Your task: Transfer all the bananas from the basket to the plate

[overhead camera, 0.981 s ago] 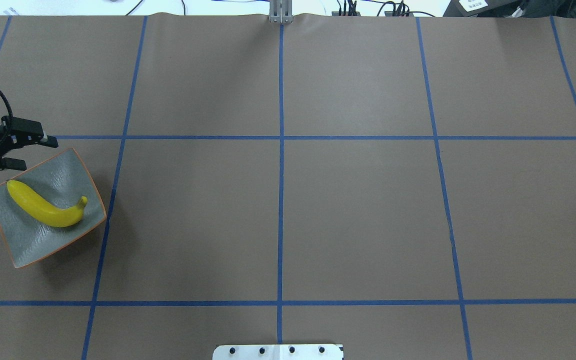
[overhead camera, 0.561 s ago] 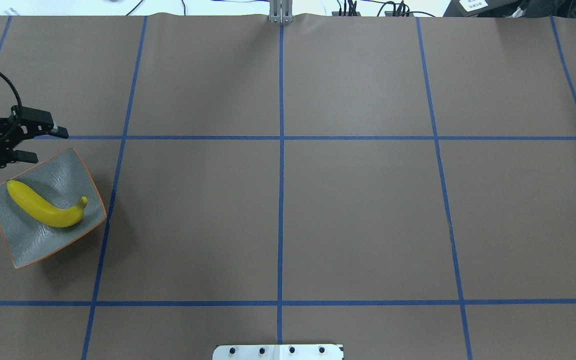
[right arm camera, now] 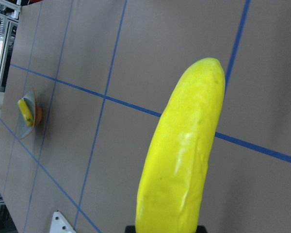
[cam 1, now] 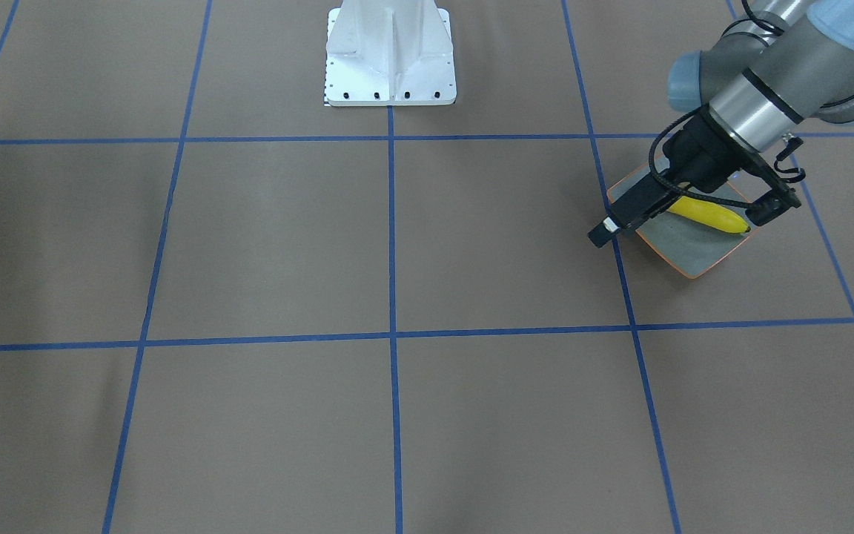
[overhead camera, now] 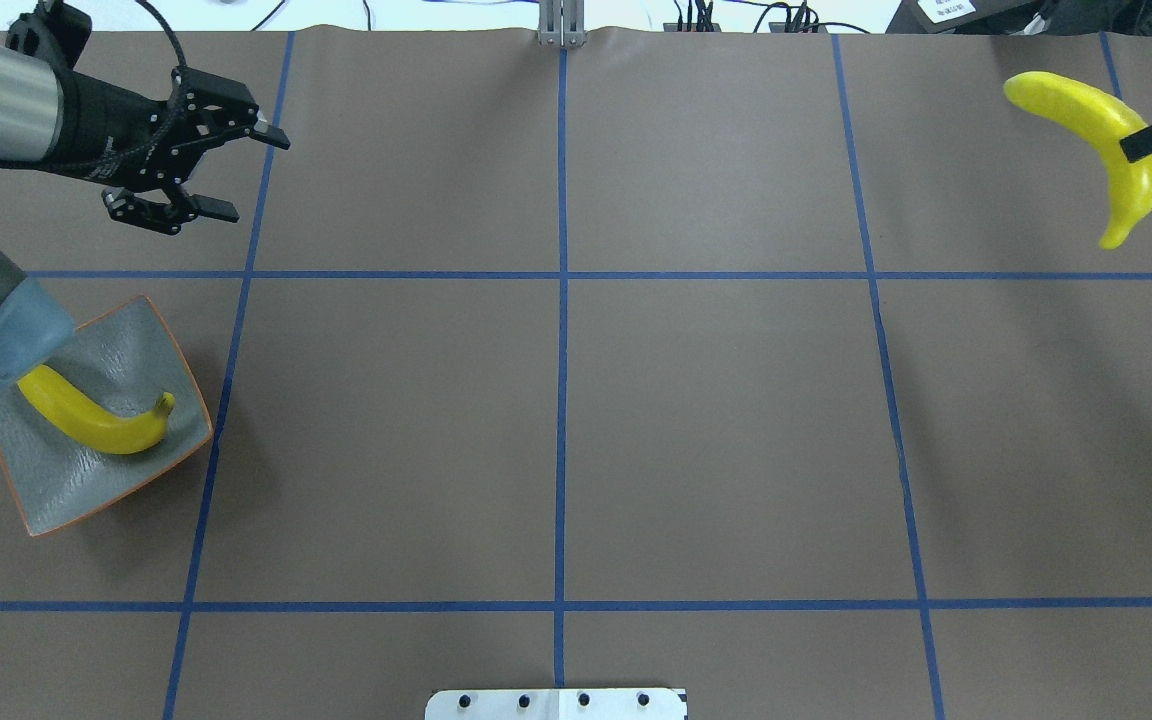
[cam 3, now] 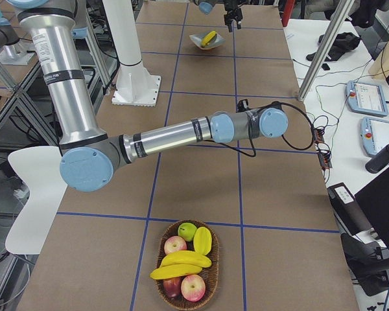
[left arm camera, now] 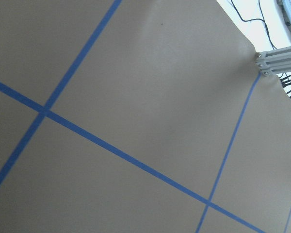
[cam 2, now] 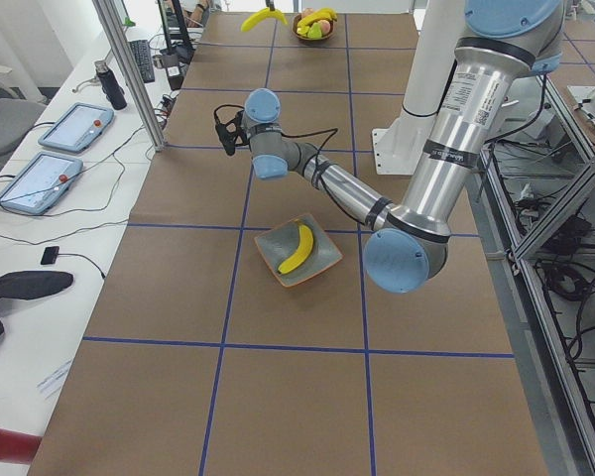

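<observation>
One yellow banana [overhead camera: 96, 425] lies in the grey-green, orange-rimmed plate [overhead camera: 66, 490] at the table's left. My left gripper [overhead camera: 254, 176] hangs open and holds nothing, well beyond the plate toward the far edge; its arm covers the plate's far-left corner. My right gripper [overhead camera: 1141, 145] comes in at the far right, shut on a second banana [overhead camera: 1096, 120], which fills the right wrist view [right arm camera: 184, 160]. The wicker basket [cam 3: 163, 249] at the table's right end holds more bananas [cam 3: 180, 259].
Red apples [cam 3: 193, 287] and a green fruit [cam 3: 187, 230] share the basket. The white robot base [cam 1: 390, 55] stands at the near middle edge and a metal post [overhead camera: 561, 25] at the far edge. Tablets [cam 2: 74, 124] and cables lie on the side bench.
My left gripper, still open, has moved from beside the plate's far corner toward the far edge and rightward. My right gripper has come into view at the far right carrying a banana.
</observation>
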